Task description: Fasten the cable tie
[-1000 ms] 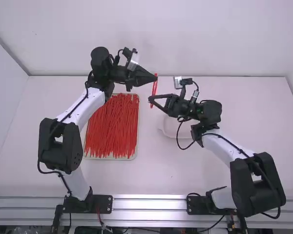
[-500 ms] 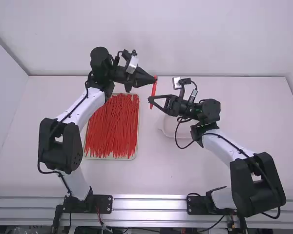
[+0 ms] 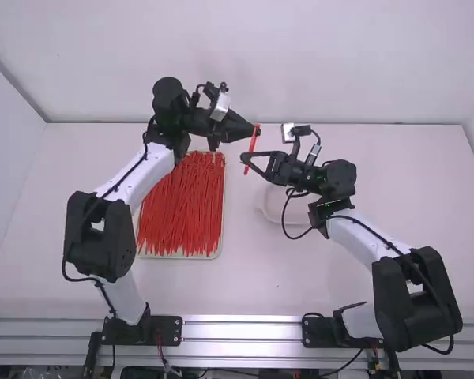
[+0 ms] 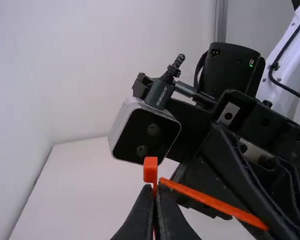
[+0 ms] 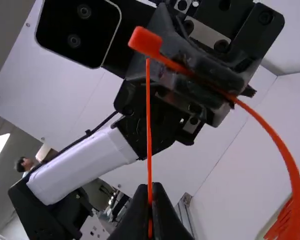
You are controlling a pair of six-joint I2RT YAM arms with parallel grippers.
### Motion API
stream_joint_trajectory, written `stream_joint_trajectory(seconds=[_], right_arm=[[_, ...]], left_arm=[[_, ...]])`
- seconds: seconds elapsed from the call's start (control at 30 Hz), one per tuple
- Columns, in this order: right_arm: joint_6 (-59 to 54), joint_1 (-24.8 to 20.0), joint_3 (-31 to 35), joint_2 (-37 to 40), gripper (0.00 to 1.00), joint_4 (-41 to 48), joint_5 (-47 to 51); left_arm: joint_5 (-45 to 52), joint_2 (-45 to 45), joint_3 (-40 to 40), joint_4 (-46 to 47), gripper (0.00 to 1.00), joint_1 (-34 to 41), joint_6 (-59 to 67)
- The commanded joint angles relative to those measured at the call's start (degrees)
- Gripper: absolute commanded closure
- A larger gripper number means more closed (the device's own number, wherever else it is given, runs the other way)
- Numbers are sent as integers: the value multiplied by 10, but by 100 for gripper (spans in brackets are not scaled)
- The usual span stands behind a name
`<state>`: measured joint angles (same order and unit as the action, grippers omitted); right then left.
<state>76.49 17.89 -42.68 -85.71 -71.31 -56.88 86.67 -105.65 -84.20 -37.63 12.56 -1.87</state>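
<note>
L gripper (image 4: 153, 207) clamped on cable tie (image 4: 210, 202) just under its head (image 4: 150, 170). R gripper (image 5: 149, 202) pinched on the tail (image 5: 148, 125). Tail's long axis runs straight from R fingertips to the head. Can't tell if the tip's in the slot. R looks best placed to feed.

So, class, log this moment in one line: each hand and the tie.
left hand: shut on cable tie below its head | right hand: shut on its thin tail | tie: bent, held in air
</note>
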Motion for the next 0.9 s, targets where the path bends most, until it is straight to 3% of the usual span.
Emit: stream_joint_trajectory(seconds=[0.0, 0.87], right_arm=[[0, 2, 2, -1, 100, -2, 4], [0, 1, 2, -1, 100, -2, 0]], left_arm=[[-2, -4, 3, -3, 98, 2, 13], [-7, -4, 3, 21, 98, -8, 47]])
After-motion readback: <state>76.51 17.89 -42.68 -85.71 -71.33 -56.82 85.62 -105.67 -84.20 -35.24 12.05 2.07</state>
